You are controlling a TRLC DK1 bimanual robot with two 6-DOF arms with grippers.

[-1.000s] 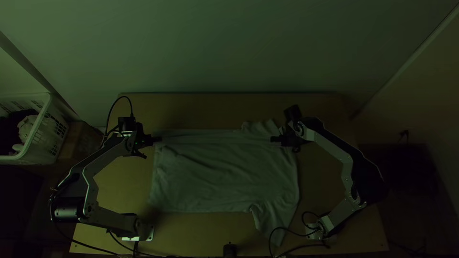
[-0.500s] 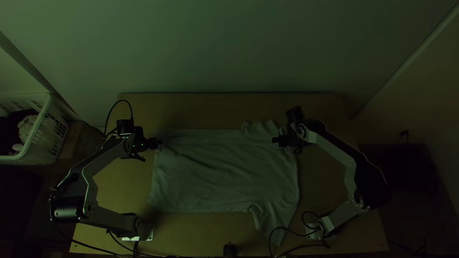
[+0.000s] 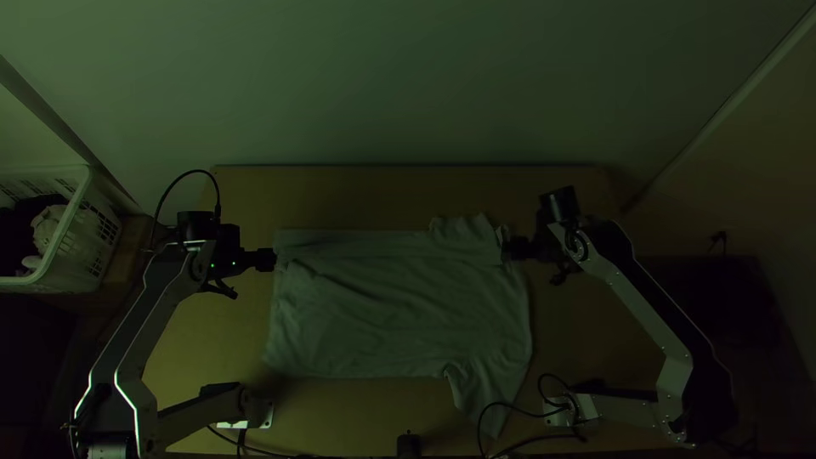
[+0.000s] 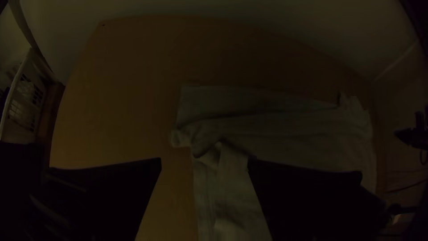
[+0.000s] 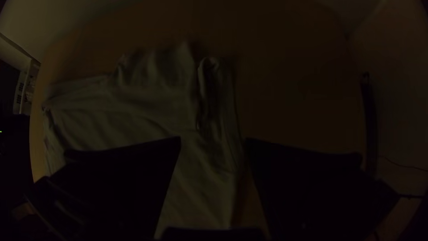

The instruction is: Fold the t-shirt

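Left tool (image 3: 274, 260) is at the left end of the shirt (image 3: 399, 319), and its two black fingers (image 4: 107, 192) are wide apart with no cloth pinched between them. Over at the shirt's right end is the right tool (image 3: 507, 247), near the far corner. Its fingers (image 5: 129, 178) are wide apart too, and it does not hold the cloth.

The shirt lies in the middle of the wooden counter (image 3: 365, 194), wide from side to side. It has little wrinkles all over. A long strip of cloth runs along the far side, with a crease under it. One sleeve (image 3: 484, 395) sticks out toward the near edge, and the far right part is all crumpled and curled up. A small bunch of cloth sits at the left end.

Off to the left, a white basket (image 3: 83, 246) has dark and pale cloth in it.
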